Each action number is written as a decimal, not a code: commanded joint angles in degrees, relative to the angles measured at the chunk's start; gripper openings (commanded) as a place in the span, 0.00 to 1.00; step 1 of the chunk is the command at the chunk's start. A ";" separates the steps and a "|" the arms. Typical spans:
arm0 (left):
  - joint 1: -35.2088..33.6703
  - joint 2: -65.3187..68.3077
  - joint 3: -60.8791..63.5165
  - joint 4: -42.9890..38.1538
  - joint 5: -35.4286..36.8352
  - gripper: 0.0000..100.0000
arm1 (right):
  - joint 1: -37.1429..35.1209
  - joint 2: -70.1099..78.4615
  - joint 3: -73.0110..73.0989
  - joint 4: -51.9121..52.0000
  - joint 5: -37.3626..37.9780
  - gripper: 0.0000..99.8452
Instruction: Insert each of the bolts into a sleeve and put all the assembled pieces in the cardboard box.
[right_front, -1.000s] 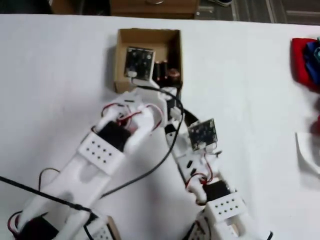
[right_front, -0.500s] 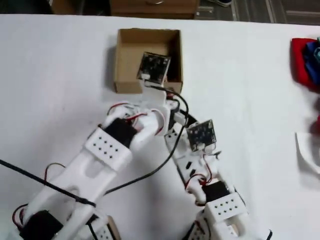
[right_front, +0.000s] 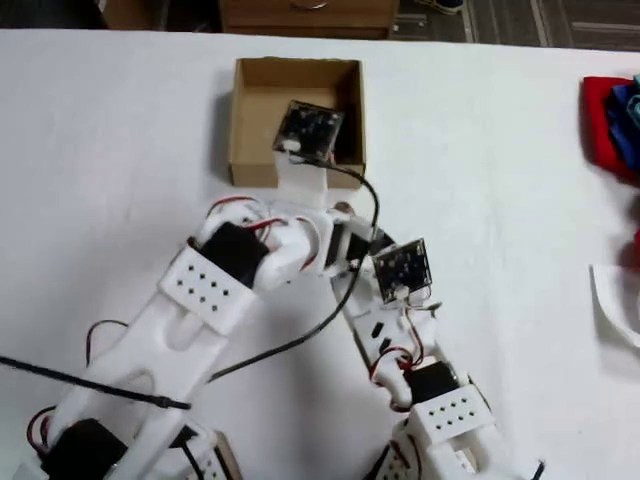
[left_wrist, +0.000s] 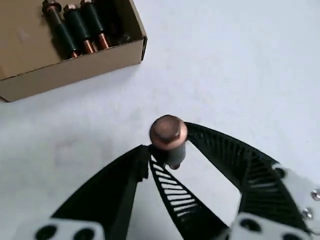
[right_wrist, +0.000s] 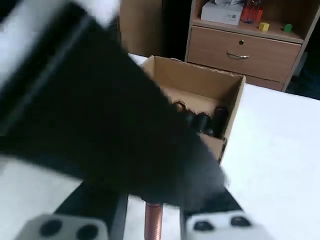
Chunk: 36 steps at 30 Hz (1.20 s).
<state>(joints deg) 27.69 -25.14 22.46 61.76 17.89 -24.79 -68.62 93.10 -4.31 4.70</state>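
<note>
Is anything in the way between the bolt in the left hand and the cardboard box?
Nothing visible. Only bare white table lies between the sleeved bolt in the left hand and the cardboard box.

White arms, red wires, black claw

Glossy copper-toned metal bolt, matt dark sleeve, matt cardboard box.
</note>
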 joint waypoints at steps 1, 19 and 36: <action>-0.09 -0.26 -7.87 5.63 0.00 0.33 | -0.31 -0.13 -0.88 -1.54 0.44 0.02; -32.53 -0.09 -16.04 22.24 -29.89 0.33 | 6.37 15.96 -34.02 29.93 -13.71 0.02; -47.47 0.09 1.45 15.91 -30.15 0.33 | 6.46 104.31 -158.59 62.46 -16.26 0.02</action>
<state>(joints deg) -17.05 -24.88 22.37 80.31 -12.09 -18.90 23.25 -37.54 57.58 -9.98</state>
